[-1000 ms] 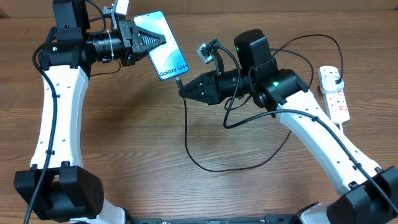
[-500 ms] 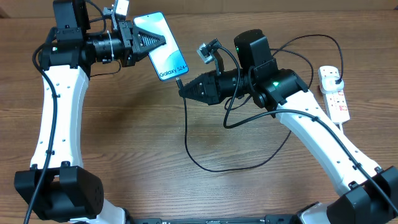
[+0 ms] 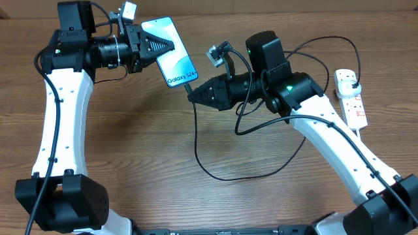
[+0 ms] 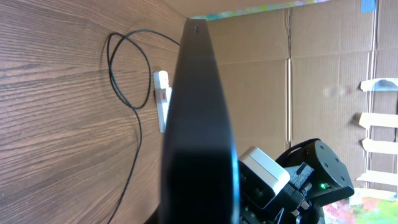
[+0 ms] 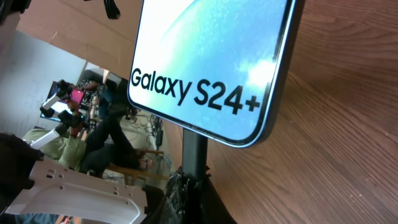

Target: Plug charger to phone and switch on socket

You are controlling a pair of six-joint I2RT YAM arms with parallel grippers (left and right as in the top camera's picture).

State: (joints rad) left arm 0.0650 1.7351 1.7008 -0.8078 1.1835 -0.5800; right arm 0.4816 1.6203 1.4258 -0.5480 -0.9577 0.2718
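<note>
My left gripper is shut on the phone and holds it in the air, its blue-and-white "Galaxy S24+" screen facing up. In the left wrist view the phone's dark edge fills the middle. My right gripper is shut on the charger's black connector tip, which meets the phone's bottom edge. The black charger cable loops over the table and back up to the socket, a white power strip at the far right, where its black plug sits.
The socket also shows in the left wrist view with the black cable looping beside it. Cardboard walls stand behind the table. The wooden table lies between the two arms.
The left gripper and phone have shifted very slightly right and down toward the right gripper's connector. The right arm has not visibly moved.
</note>
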